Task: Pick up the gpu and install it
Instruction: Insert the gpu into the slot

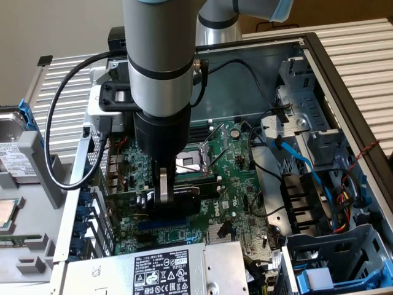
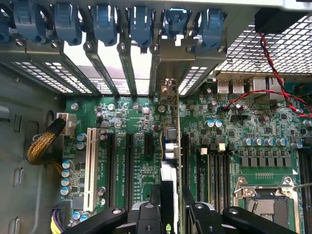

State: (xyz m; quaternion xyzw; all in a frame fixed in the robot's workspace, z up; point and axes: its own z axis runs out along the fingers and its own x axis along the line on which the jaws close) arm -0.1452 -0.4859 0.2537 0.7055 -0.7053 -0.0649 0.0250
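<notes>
Arm stands over the open computer case [image 1: 319, 55], wrist pointing down at centre frame in the exterior view. Gripper [image 1: 166, 187] is closed on the gpu [image 1: 184, 190]: one silver finger shows against the card's near face, with the black shroud sticking out toward the exterior view's right. Card is low over the motherboard [image 1: 239, 178], just below the CPU socket [image 1: 187, 163] in the frame and above a blue slot [image 1: 159, 224]. I cannot tell whether its edge connector is in a slot. In the wrist view the gripper [image 2: 168, 209] has the gpu [image 2: 169, 146] clamped between both black fingers [image 2: 146, 214]. The card is seen edge-on and runs between the long black expansion slots [image 2: 129, 165] toward the rear bracket openings under the blue latches [image 2: 141, 19]. A white slot [image 2: 90, 165] lies well to one side of it. Power supply [image 1: 163, 270] with a white label sits at lower centre of the exterior view. A blue cable [image 1: 301, 166] crosses the drive bays toward the exterior view's right.
</notes>
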